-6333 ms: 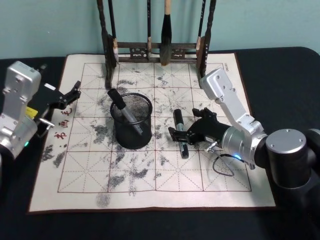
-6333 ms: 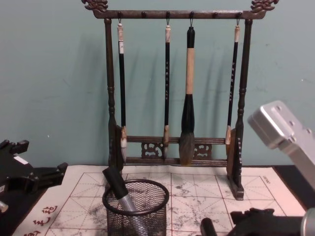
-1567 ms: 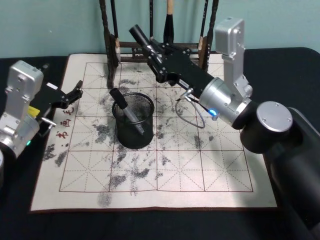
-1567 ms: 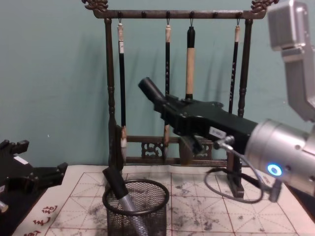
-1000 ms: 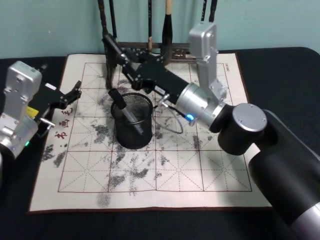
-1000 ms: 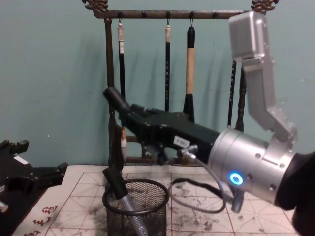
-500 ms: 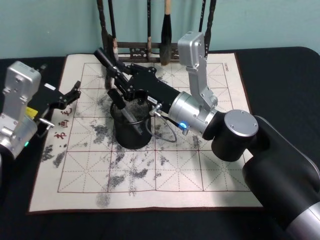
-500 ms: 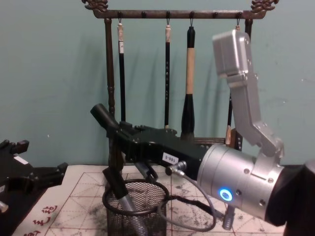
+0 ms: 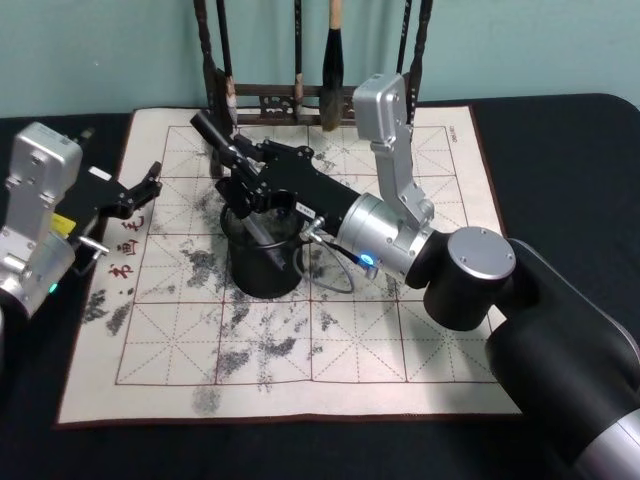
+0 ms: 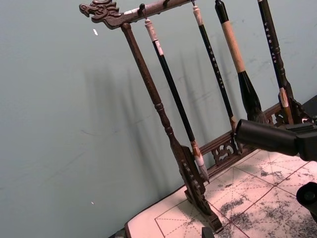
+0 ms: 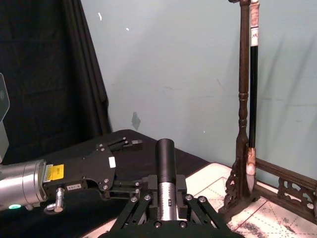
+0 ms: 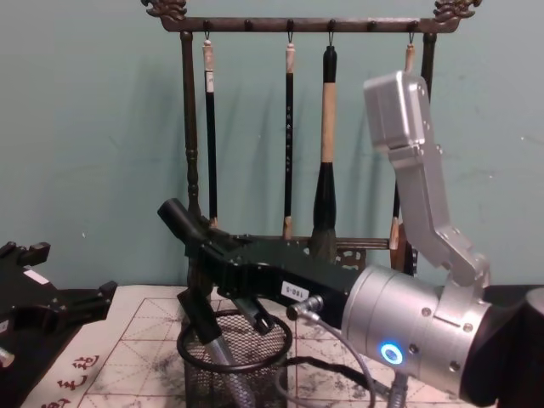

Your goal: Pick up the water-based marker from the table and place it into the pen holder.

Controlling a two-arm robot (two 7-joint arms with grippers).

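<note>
My right gripper point(image 9: 236, 155) is shut on the water-based marker point(image 9: 210, 130), a dark barrel with a black cap end pointing up and to the left. It hangs tilted just above the far rim of the pen holder point(image 9: 262, 268), a black mesh cup on the mat. In the chest view the marker point(image 12: 178, 218) slants over the pen holder point(image 12: 238, 367). The right wrist view has the marker point(image 11: 166, 166) clamped between the fingers. A second marker point(image 12: 201, 316) leans inside the cup. My left gripper point(image 9: 146, 188) rests open at the mat's left edge.
The wooden brush rack point(image 9: 225, 95) with hanging brushes point(image 12: 326, 153) stands right behind the cup, close to the marker's raised end. The white gridded mat point(image 9: 400, 340) covers the table point(image 9: 560, 150). A loose cable point(image 9: 325, 275) hangs from the right wrist beside the cup.
My right gripper has carried the marker up and leftward, from the mat to just above the pen holder's rim. The left arm has not moved.
</note>
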